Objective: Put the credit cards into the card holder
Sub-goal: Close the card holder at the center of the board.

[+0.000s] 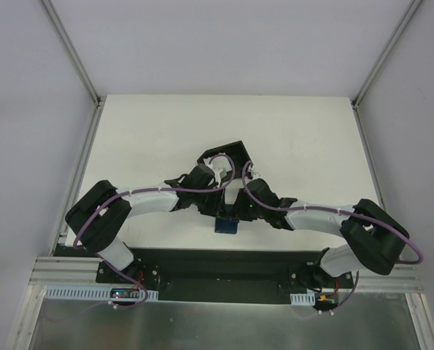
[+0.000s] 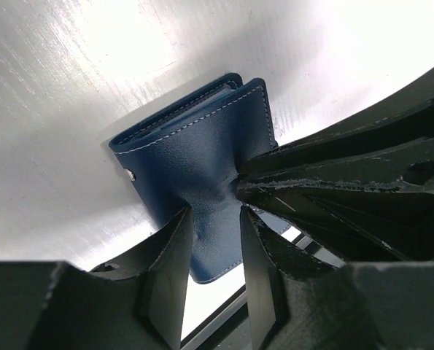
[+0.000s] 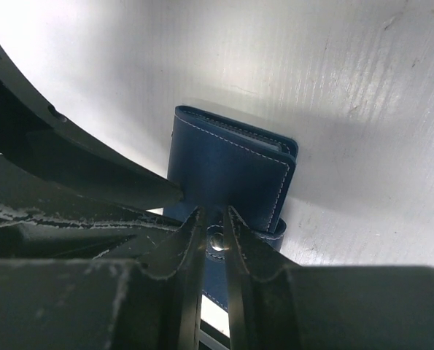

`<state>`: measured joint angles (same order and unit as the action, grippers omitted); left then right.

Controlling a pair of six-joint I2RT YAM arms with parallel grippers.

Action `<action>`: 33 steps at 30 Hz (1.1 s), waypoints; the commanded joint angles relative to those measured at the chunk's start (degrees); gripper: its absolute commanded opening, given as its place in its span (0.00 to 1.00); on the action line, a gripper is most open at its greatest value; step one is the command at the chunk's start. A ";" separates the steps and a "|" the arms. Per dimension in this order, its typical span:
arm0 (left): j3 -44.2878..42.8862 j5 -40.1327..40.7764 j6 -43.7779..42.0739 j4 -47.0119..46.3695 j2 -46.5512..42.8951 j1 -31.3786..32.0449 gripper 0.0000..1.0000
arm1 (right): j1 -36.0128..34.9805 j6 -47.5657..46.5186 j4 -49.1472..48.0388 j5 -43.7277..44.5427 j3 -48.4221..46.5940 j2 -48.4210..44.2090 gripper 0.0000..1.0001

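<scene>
The card holder [image 1: 227, 225] is a navy-blue wallet lying folded shut near the table's front edge, between both grippers. It also shows in the left wrist view [image 2: 195, 146] and in the right wrist view [image 3: 227, 171]. My left gripper [image 2: 215, 219] is open, with its fingertips on the wallet's cover and leather showing between them. My right gripper [image 3: 215, 215] is almost shut, with its tips against the cover. The snap tab [image 3: 217, 240] shows through the narrow gap between its fingers. No loose credit cards are in view. Pale edges show inside the fold [image 3: 275, 146].
Black camera housings sit on the two wrists. The white table [image 1: 289, 138] is walled by grey panels left and right. Its front edge and a dark rail [image 2: 224, 317] run close below the wallet.
</scene>
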<state>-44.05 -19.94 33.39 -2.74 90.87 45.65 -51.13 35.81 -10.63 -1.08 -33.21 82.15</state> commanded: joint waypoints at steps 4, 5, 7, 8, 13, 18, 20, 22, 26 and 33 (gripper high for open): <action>2.39 3.42 1.15 0.19 2.91 0.41 0.29 | 0.42 -0.83 3.16 2.84 0.16 -1.63 0.20; 2.74 3.94 1.15 0.37 2.56 0.32 0.29 | 0.77 -1.27 3.25 3.27 0.34 -3.12 0.21; 3.01 4.65 0.89 0.63 1.95 0.41 0.29 | 1.12 -2.32 4.30 4.33 0.60 -6.11 0.22; 2.92 4.65 0.46 0.81 1.94 0.41 0.29 | 1.21 -2.76 5.09 4.94 0.78 -8.13 0.22; 1.78 4.56 -0.43 1.69 1.86 0.41 0.30 | 1.48 -3.21 8.96 5.83 1.13 -12.27 0.22; 1.08 4.74 -0.78 2.30 1.15 0.32 0.31 | 1.48 -2.42 10.37 3.81 1.57 -12.54 0.19; 0.81 4.65 -1.04 2.57 0.98 0.41 0.30 | 1.48 -2.33 10.37 2.67 1.31 -11.40 0.17; 0.46 4.65 -1.39 2.57 0.89 0.41 0.31 | 1.21 -2.24 10.11 2.05 1.13 -10.17 0.16; 0.20 4.65 -1.57 4.06 0.80 0.41 0.31 | 0.77 -2.24 8.62 1.70 0.17 -7.63 0.15; -0.16 4.92 -1.83 4.85 0.80 0.41 0.31 | -0.37 -1.80 7.21 -0.32 -1.07 -4.90 0.13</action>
<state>-43.97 -18.83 33.61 -2.76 91.11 45.45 -50.59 33.65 -1.76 0.10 -32.18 76.49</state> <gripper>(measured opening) 0.303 0.130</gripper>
